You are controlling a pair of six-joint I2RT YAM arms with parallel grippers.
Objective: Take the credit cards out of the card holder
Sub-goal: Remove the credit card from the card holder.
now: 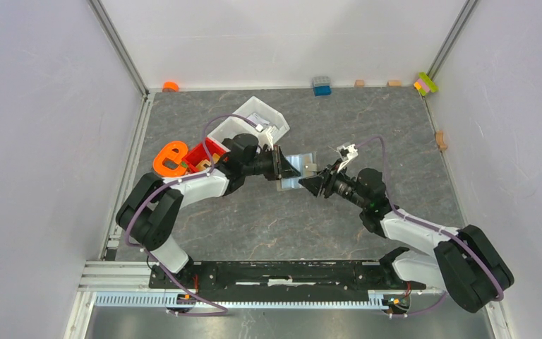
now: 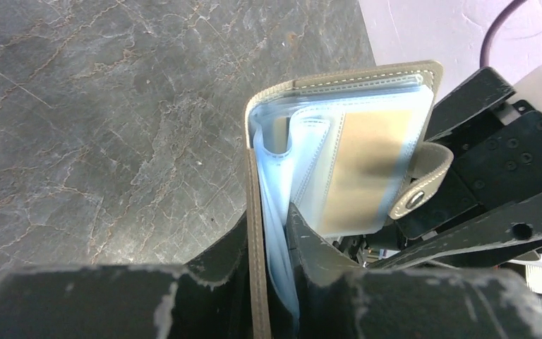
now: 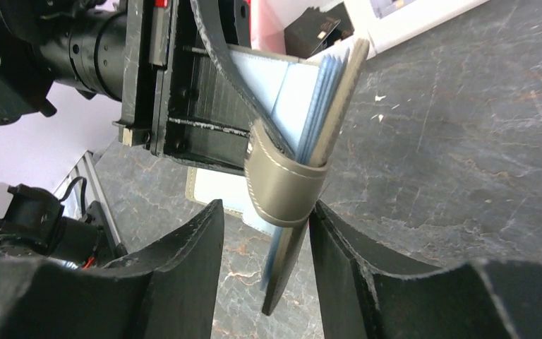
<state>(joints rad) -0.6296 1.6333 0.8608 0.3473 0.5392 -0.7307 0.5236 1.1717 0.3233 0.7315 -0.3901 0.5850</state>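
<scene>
- The card holder (image 1: 298, 169) is held between the two claws over the middle of the bench (image 1: 339, 120), opened out at its fold.
- From above it shows only as a small pale patch between the two black claws. Its inside cannot be made out there.
- The left wrist view looks into the open holder (image 2: 339, 78). Pale blue leaves fill the space between the taupe flaps, and no credit cards can be made out among them. I cannot separate cards from clear sleeves by eye.
- That view also shows a strap (image 2: 423, 176) with a metal snap, folded round the far flap's edge.
- The right wrist view takes the holder (image 3: 339, 106) edge-on. The blue leaves fan out in thin lines, and the strap (image 3: 282, 187) wraps the edge.
- The left claw (image 2: 267, 215) is clamped on the holder. One taupe flap and some blue leaves are pinched between its fingers (image 2: 212, 261). This grip shows in both wrist views.
- The right claw (image 3: 267, 208) stands apart around the other flap. One finger lies against the strap, and a clear gap shows on the other side. It is not pinching.
- From above, the left claw (image 1: 282, 164) and right claw (image 1: 319, 182) face each other, tips close together.
- The top view shows the surroundings. A white bin (image 1: 250, 123), a red bin (image 1: 208, 152) and an orange piece (image 1: 171, 159) sit behind the left arm. Small blocks (image 1: 321, 86) lie along the far wall.
</scene>
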